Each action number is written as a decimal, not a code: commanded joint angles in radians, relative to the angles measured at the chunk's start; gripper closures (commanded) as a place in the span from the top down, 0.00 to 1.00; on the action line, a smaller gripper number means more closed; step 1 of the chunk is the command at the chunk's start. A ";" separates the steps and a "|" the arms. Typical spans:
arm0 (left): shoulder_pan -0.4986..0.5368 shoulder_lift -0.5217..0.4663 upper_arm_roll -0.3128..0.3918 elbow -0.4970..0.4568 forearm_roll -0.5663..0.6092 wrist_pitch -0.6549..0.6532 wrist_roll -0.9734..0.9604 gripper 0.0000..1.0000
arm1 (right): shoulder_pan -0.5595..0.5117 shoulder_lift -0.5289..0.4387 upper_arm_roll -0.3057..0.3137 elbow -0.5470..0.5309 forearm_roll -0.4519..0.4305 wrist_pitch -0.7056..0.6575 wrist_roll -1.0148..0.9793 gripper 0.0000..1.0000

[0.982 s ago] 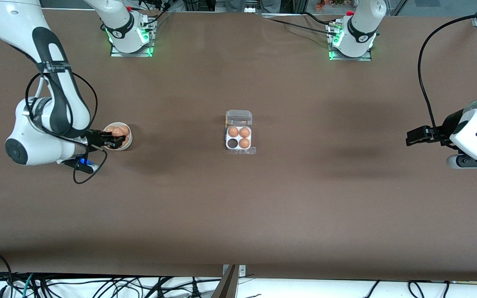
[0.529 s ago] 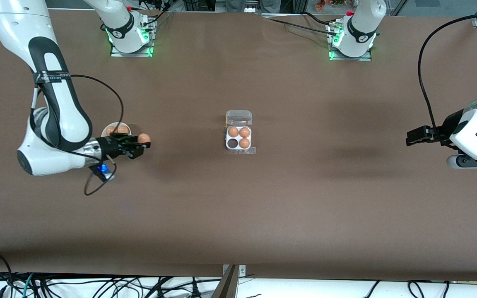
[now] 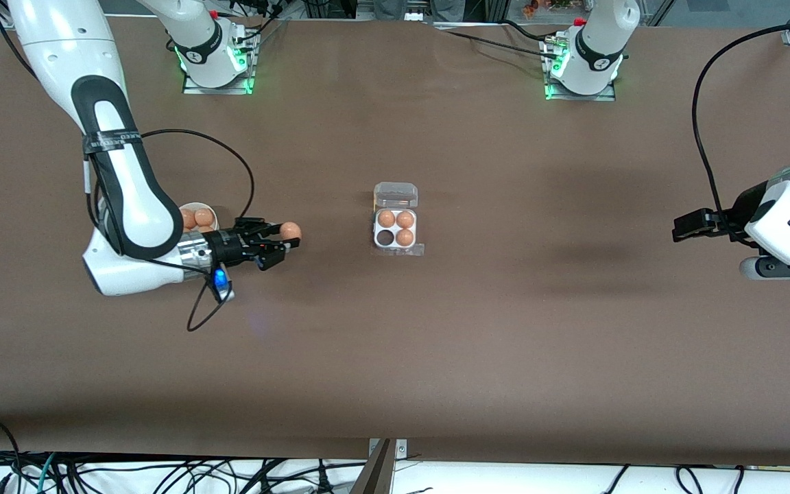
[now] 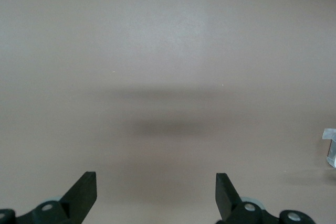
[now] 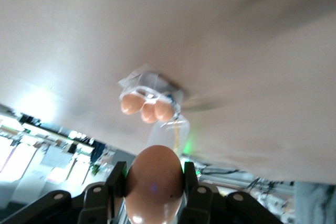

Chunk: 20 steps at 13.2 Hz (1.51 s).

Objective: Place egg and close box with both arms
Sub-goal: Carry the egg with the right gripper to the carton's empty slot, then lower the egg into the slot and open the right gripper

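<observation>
Front view: my right gripper (image 3: 282,241) clamps the egg (image 3: 291,230) over the table (image 3: 477,329), between bowl (image 3: 193,206) and box (image 3: 395,230); left gripper (image 4: 156,195) waits, jaws wide, empty; no writing readable.

- A round white bowl (image 3: 193,208) — brown eggs (image 3: 203,217) inside — sits on the brown table (image 3: 436,329), toward the right arm's end.
- Cables (image 3: 162,473) trail along the table's near edge.

A matte brown table (image 3: 477,329) is filling nearly the whole front view — soft shadows lying across it. Black cables (image 3: 162,473) are tangling over a white strip along its nearer edge, and green lights (image 3: 547,88) are glowing near the top.
</observation>
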 commanded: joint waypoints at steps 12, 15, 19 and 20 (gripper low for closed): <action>0.003 0.011 -0.001 0.024 -0.022 -0.009 -0.002 1.00 | 0.221 0.150 0.000 0.028 0.366 0.211 0.029 0.14; 0.003 0.011 -0.001 0.024 -0.030 -0.011 -0.002 1.00 | 0.236 0.170 0.000 0.028 0.395 0.211 0.028 0.15; 0.003 0.010 -0.001 0.024 -0.042 -0.011 -0.004 1.00 | 0.251 0.186 0.000 0.028 0.400 0.211 0.029 0.15; 0.002 0.010 -0.001 0.024 -0.042 -0.011 -0.004 1.00 | 0.256 0.192 0.000 0.029 0.401 0.216 0.029 0.15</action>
